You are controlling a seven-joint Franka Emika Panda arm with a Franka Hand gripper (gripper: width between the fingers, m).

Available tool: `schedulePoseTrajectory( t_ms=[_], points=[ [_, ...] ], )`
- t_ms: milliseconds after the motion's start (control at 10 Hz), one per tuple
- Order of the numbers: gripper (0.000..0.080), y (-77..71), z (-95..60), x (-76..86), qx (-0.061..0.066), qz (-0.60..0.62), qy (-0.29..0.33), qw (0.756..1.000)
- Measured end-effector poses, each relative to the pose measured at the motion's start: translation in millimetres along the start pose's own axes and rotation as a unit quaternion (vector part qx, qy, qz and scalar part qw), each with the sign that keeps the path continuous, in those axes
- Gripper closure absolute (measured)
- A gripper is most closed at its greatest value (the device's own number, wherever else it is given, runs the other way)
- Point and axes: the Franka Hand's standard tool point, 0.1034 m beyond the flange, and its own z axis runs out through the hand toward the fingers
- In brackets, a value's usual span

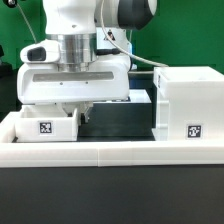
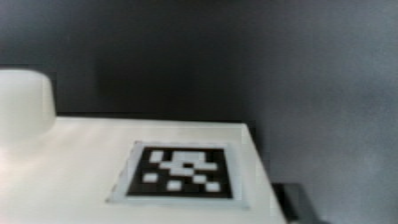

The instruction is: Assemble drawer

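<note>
A small white tray [image 1: 45,125] with a square tag stands at the exterior view's left, just behind the low rail. The tall boxy case [image 1: 190,100], also tagged, stands at the right. My gripper [image 1: 78,108] hangs low at the tray's right end, its fingers down at the tray's wall. The wrist view's lower left is filled by a white tagged face of the tray [image 2: 80,150], very close, with a rounded white part [image 2: 22,100] beside it. The fingers are closing on that wall. Another white part [image 1: 140,98] shows behind the arm.
A low white rail [image 1: 110,152] runs across the front of the black table [image 1: 115,120]. The arm's wide white hand [image 1: 75,82] hides what lies behind it. A green backdrop stands at the rear.
</note>
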Motion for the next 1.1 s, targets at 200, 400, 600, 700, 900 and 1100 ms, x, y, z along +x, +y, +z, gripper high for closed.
schedulePoseTrajectory(
  t_ms=[200, 400, 600, 700, 900, 1100],
  points=[
    [0.0758, 0.0, 0.0, 0.0, 0.000, 0.000, 0.000, 1.000],
    [0.0758, 0.0, 0.0, 0.0, 0.000, 0.000, 0.000, 1.000],
    [0.0758, 0.0, 0.0, 0.0, 0.000, 0.000, 0.000, 1.000],
    [0.0758, -1.6, -1.5, 1.1, -0.001, -0.009, 0.000, 1.000],
    [0.0757, -11.8, -17.6, 9.9, -0.002, -0.053, 0.004, 0.999],
    [0.0757, -11.2, -27.1, 11.0, 0.004, -0.079, 0.000, 0.997]
  ],
)
